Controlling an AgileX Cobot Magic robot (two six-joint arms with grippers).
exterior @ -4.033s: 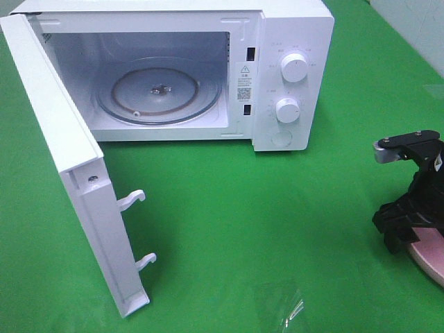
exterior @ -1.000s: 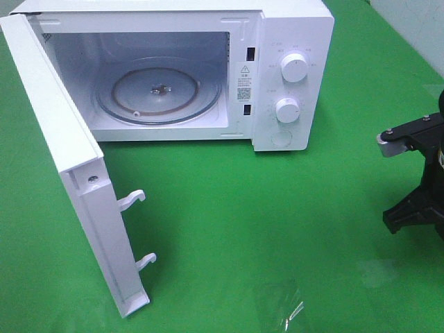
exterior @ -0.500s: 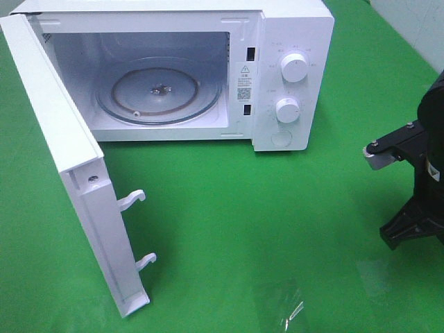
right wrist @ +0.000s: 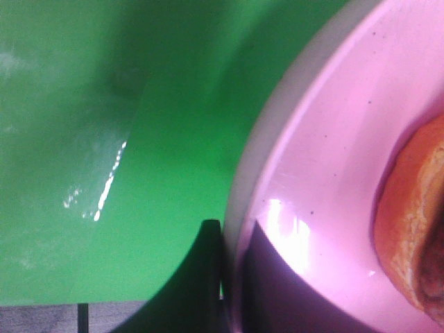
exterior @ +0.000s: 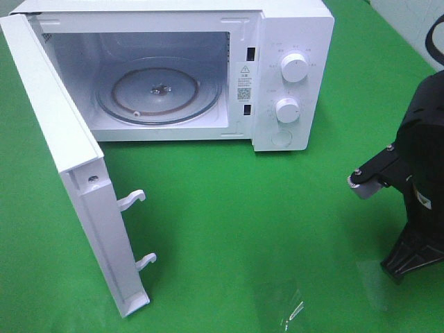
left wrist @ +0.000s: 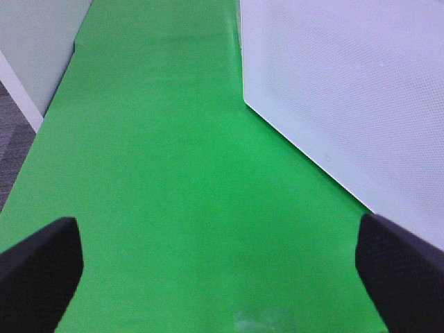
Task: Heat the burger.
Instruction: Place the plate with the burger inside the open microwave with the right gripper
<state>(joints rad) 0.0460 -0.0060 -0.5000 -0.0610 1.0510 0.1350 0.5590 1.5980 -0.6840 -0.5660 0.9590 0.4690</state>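
Far left: left gripper [left wrist: 222,277], jaws spread wide, gripping nothing, with only green cloth [left wrist: 180,173] between the two dark fingertips [left wrist: 38,277]. Close beside it, the dotted white outer face of the microwave door [exterior: 66,152].

Door standing fully open toward the near left, two white latch hooks [exterior: 132,200] jutting from its near edge.

Next, at the far side of the cloth, the white microwave [exterior: 295,17], its cavity [exterior: 76,55] facing near. Holds only the round glass turntable [exterior: 158,94], lying flat on the cavity floor.

Right of the cavity, the control panel [exterior: 312,90], with an upper knob [exterior: 295,67] and a lower knob [exterior: 287,109].

Further right, at the scene's right edge and well apart from the microwave, the black right arm [exterior: 420,159], reaching down over the cloth.

Right gripper [right wrist: 232,277] clamped on the rim of the pink plate [right wrist: 326,139], one dark finger outside the rim, the other inside it.

On that plate, the burger [right wrist: 416,229], only a golden-brown bun edge showing, set inward from the rim and apart from the fingers. Plate and burger both beyond the high camera's frame.
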